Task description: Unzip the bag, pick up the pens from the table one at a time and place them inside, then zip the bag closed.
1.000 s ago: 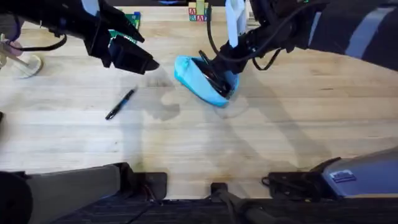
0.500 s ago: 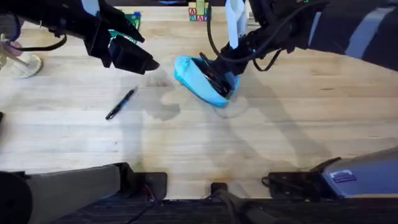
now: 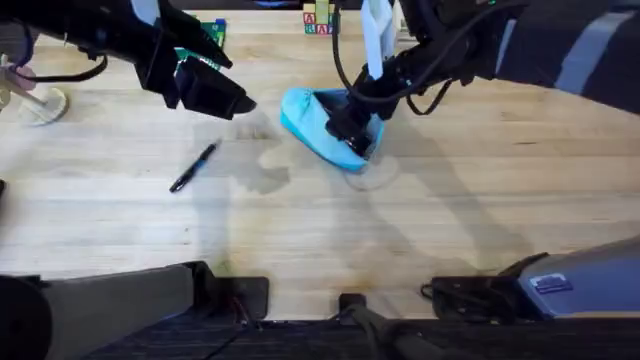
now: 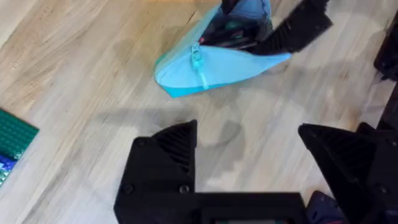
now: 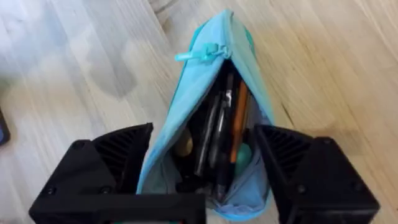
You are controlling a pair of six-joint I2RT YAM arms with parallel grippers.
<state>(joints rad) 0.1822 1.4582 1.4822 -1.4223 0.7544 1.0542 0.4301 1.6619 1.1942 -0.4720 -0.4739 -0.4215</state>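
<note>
The light-blue bag [image 3: 312, 120] lies unzipped on the table [image 3: 420, 220], a little back of centre. Its mouth gapes in the right wrist view, where the bag [image 5: 199, 106] holds several pens [image 5: 217, 137] and the zipper pull [image 5: 202, 53] sits at the closed end. My right gripper [image 3: 350, 125] is open, one finger on each side of the bag's mouth. One dark pen [image 3: 193, 167] lies on the wood to the left. My left gripper [image 3: 228, 102] hovers open and empty between that pen and the bag [image 4: 211, 59].
A green studded plate [image 3: 205, 35] and small coloured blocks [image 3: 318, 20] lie at the table's back edge. A pale object [image 3: 40, 105] sits at the far left. Bare wood stretches across the front half.
My right gripper has stayed at the bag's mouth and opened its fingers, which were shut before. The left arm and the pen on the table have not moved.
</note>
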